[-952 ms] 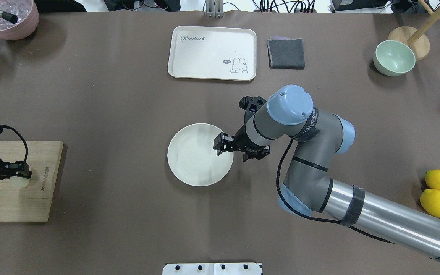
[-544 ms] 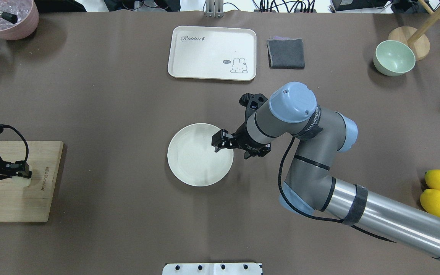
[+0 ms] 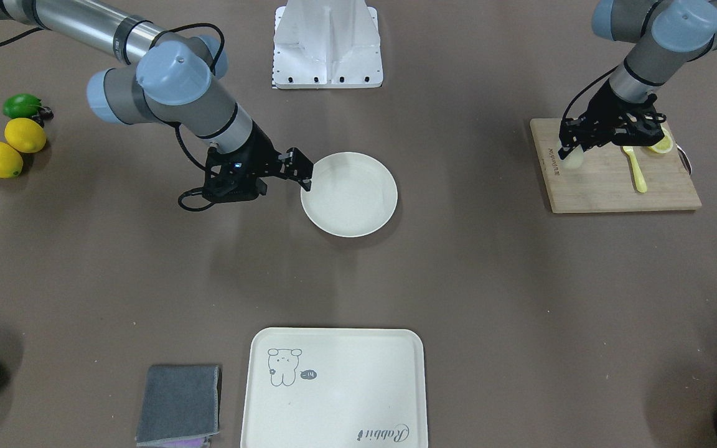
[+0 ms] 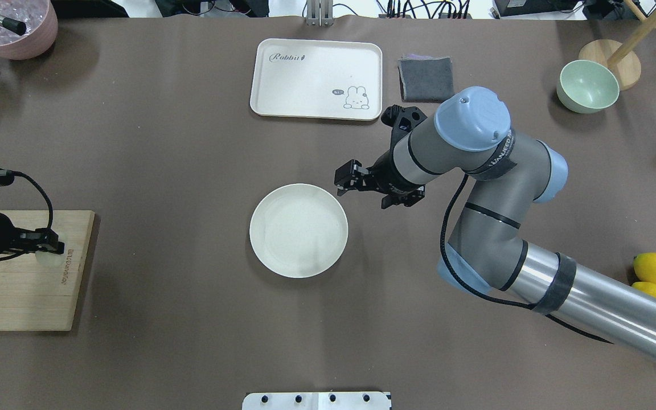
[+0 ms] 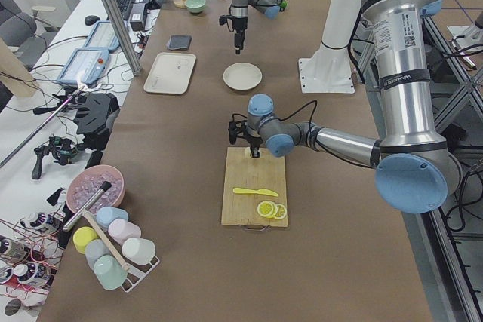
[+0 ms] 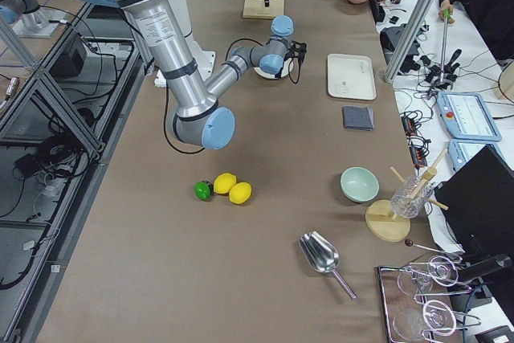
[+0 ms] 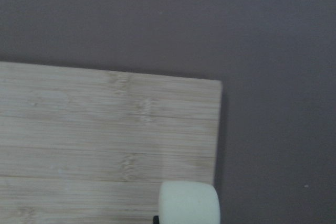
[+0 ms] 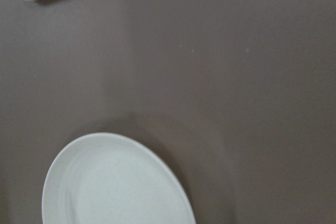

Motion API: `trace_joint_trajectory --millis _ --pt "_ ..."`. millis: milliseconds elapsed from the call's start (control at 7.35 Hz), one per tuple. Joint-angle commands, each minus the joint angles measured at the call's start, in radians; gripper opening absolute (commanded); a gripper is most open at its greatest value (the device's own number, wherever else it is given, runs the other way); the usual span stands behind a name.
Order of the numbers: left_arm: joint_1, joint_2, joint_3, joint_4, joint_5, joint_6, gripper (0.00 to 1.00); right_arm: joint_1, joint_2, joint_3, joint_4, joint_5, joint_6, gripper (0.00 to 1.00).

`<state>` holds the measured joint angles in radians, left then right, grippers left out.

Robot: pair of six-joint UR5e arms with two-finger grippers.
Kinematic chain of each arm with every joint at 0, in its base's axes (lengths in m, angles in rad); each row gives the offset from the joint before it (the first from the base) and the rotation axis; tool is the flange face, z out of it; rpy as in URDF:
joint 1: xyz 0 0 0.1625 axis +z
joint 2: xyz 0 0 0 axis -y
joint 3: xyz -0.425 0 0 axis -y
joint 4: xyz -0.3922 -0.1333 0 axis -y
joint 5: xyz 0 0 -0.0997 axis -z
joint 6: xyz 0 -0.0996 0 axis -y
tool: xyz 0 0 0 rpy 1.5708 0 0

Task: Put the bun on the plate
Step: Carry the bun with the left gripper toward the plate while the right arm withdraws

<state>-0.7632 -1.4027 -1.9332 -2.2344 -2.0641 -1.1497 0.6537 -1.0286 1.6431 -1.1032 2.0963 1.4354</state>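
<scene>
From the front, the left gripper point(image 3: 571, 148) pinches the bun point(image 3: 572, 162) between its fingers. It holds the bun over the wooden board point(image 3: 607, 190), near the board's edge that faces the plate point(image 3: 349, 199). A yellow knife point(image 3: 635, 169) and a lemon slice point(image 3: 662, 145) lie on the board too. The bun is well apart from the plate. The right gripper point(image 3: 304, 175) hangs just beside the plate's rim.

From above, the right gripper is off the plate, on the side toward the tray point(image 4: 316, 80). Its fingers are dark and small here, so I cannot tell if they are spread or pressed together.

From the left side, the near arm holds the bun at the board's far end.

The left wrist camera shows the bun at the bottom of the picture, by the board's corner.

The right wrist camera shows part of the plate on the brown table point(image 8: 236, 77), and a corner of the tray.
</scene>
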Motion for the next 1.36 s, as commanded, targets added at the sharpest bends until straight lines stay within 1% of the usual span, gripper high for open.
trace_joint_trajectory --millis 0,136,272,408,680,816,952,1088,1224 --pt "0.002 -0.15 -0.003 0.057 0.001 -0.054 0.35 0.17 -0.083 0.047 -0.009 0.068 -0.024 0.99" --pt "-0.002 -0.306 -0.007 0.22 0.005 -0.056 0.35 0.276 -0.134 0.056 -0.009 0.127 -0.099 0.99" --pt "0.005 -0.47 -0.003 0.402 0.009 -0.105 0.35 0.32 -0.213 0.055 -0.004 0.134 -0.192 0.99" --pt "0.043 -0.605 0.032 0.491 0.013 -0.152 0.35 0.364 -0.273 0.055 -0.006 0.145 -0.328 0.99" --pt "0.195 -0.738 0.124 0.504 0.195 -0.223 0.35 0.417 -0.356 0.061 -0.003 0.188 -0.444 0.99" --pt "0.227 -0.802 0.202 0.501 0.218 -0.244 0.36 0.429 -0.413 0.075 -0.001 0.192 -0.508 1.0" --pt "0.261 -0.856 0.27 0.496 0.26 -0.258 0.36 0.443 -0.454 0.067 0.002 0.214 -0.621 0.99" --pt "0.295 -0.883 0.316 0.492 0.295 -0.272 0.36 0.458 -0.465 0.055 -0.007 0.22 -0.692 0.99" --pt "0.304 -0.898 0.348 0.455 0.308 -0.274 0.36 0.458 -0.465 0.043 -0.006 0.222 -0.714 0.99"
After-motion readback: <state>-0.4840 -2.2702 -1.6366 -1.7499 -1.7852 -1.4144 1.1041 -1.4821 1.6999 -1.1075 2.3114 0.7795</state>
